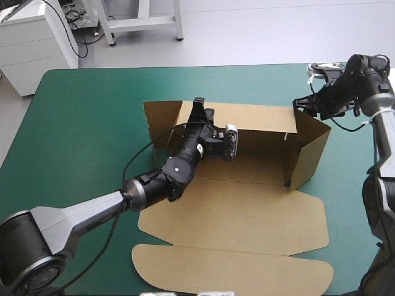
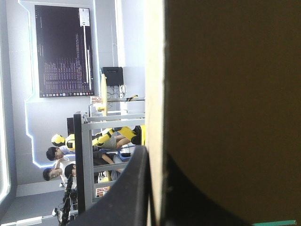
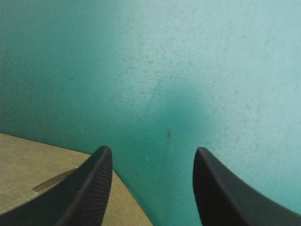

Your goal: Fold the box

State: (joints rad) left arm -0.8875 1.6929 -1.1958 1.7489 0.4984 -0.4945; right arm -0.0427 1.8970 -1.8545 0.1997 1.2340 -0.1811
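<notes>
The left wrist view shows the left gripper [image 1: 199, 103] clenched on the box [image 1: 259, 126] wall; the right gripper [image 3: 153, 149] is released above the bench [image 1: 92, 123].

The brown box [image 1: 247, 206] lies on the teal-green table [image 1: 86, 129], its back wall and right side wall raised, its lid flat toward the near edge. The left gripper [image 1: 199, 108] sits at the back wall's top edge, near its left end. The right gripper [image 1: 305, 103] hangs just beyond the box's far right corner.
</notes>
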